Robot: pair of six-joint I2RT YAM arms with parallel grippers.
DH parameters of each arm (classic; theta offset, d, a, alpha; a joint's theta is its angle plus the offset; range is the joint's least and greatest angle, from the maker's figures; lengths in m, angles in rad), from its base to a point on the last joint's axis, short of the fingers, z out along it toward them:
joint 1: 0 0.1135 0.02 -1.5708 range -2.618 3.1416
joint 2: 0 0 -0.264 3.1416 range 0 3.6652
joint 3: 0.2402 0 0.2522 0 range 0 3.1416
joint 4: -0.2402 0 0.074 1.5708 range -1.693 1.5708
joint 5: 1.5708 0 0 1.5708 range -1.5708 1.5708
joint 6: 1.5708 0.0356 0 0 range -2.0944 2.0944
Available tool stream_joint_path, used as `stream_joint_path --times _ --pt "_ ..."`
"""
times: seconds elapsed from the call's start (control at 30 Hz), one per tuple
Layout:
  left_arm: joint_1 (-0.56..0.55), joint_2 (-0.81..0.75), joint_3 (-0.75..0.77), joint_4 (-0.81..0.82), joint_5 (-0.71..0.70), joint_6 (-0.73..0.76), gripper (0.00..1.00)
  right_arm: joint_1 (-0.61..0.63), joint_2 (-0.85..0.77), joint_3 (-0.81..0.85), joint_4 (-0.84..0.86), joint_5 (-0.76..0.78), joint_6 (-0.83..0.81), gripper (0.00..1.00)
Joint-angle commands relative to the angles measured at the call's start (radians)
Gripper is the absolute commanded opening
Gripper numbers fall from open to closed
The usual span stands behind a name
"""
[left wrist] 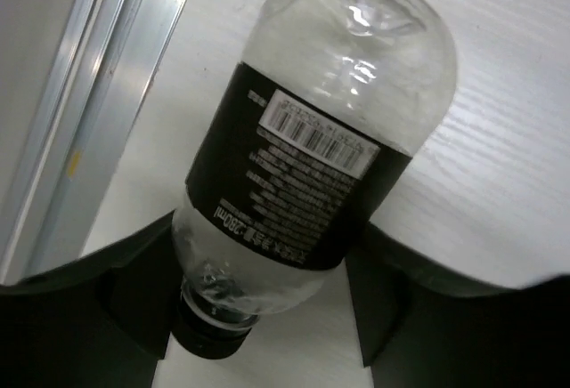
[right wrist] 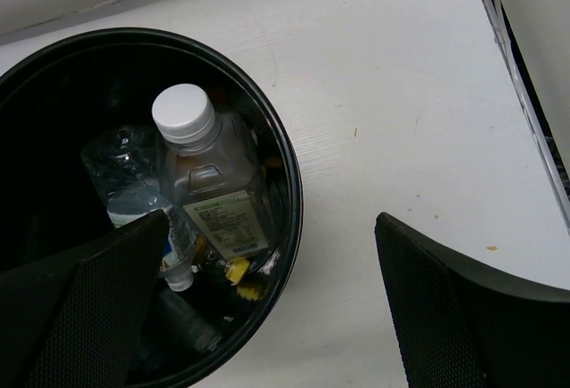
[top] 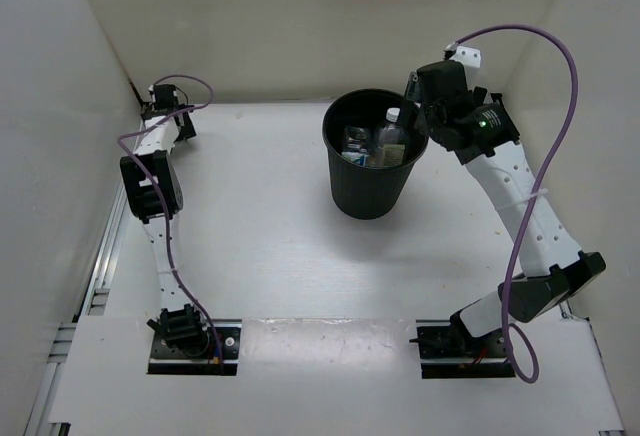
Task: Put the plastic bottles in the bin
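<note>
left arm: stretched to the far left corner of the white table, close to the white enclosure wall.
left gripper: its black fingers stand spread on either side of a clear plastic bottle with a black label and black cap; the wrist view does not show whether the pads press on it, so a grip cannot be told.
bottle at the left gripper: lies on its side on the table, cap end towards the wrist and rounded base pointing away; white print and a barcode face up on the label.
aluminium rail: runs along the table edge just beside this bottle.
right arm: bent up and over from its base at the near right, with a purple cable looping above it.
right gripper: jaws wide apart and holding nothing, hanging above the right rim of the tall round black plastic bin.
bin: stands upright on the far middle of the table, well apart from the left gripper.
bin contents: a clear bottle with a white cap leans near the right wall, beside a crumpled clear bottle; further bottles lie beneath, too dark to tell apart.
</note>
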Motion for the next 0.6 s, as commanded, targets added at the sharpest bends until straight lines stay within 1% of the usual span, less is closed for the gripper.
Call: stream_joint_path --times 0.0,0.03,0.07,0.1,0.13,0.17,0.27,0.33,0.37,0.4,0.43,0.47,0.5,0.53,0.57 --pt "-0.002 -0.048 -0.013 -0.040 0.051 0.044 0.73 0.002 0.002 0.046 0.007 0.027 -0.029 1.00" --pt "-0.002 -0.048 -0.013 -0.040 0.051 0.064 0.51 0.002 0.002 0.046 0.007 0.036 -0.029 1.00" --pt "-0.002 -0.048 -0.013 -0.040 0.065 0.075 0.38 0.002 0.002 0.046 0.007 0.036 -0.029 1.00" --pt "-0.002 -0.048 -0.013 -0.040 0.065 0.084 0.30 0.002 0.002 0.046 0.007 0.036 -0.029 1.00" --pt "-0.002 -0.059 -0.013 -0.040 0.065 0.102 0.17 0.011 0.002 0.046 0.007 0.049 -0.029 1.00" --pt "-0.011 -0.071 -0.004 -0.040 0.074 0.111 0.10 0.011 -0.007 0.037 0.007 0.060 -0.029 1.00" --pt "-0.012 -0.125 -0.003 -0.040 0.096 0.135 0.10 0.011 -0.030 0.005 0.007 0.060 -0.018 1.00" --pt "-0.022 -0.178 -0.019 -0.040 0.143 0.144 0.10 0.011 -0.056 -0.005 0.007 0.080 0.006 1.00" --pt "-0.036 -0.252 -0.039 -0.040 0.169 0.153 0.10 0.011 -0.065 -0.033 0.007 0.089 0.006 1.00" --pt "-0.045 -0.292 -0.039 -0.040 0.203 0.153 0.10 0.011 -0.077 -0.046 0.007 0.100 0.017 1.00" --pt "-0.057 -0.333 -0.051 -0.049 0.263 0.153 0.10 0.011 -0.103 -0.060 0.007 0.115 0.032 1.00" --pt "-0.097 -0.378 -0.051 -0.049 0.286 0.164 0.10 0.011 -0.119 -0.078 0.007 0.132 0.042 1.00" --pt "-0.125 -0.462 -0.051 -0.049 0.303 0.177 0.10 0.011 -0.155 -0.119 0.007 0.164 0.052 1.00" --pt "-0.155 -0.500 -0.051 -0.049 0.326 0.188 0.10 0.011 -0.177 -0.142 0.007 0.175 0.066 1.00" --pt "-0.223 -0.536 -0.033 -0.049 0.340 0.209 0.10 -0.001 -0.198 -0.167 0.007 0.175 0.106 1.00"
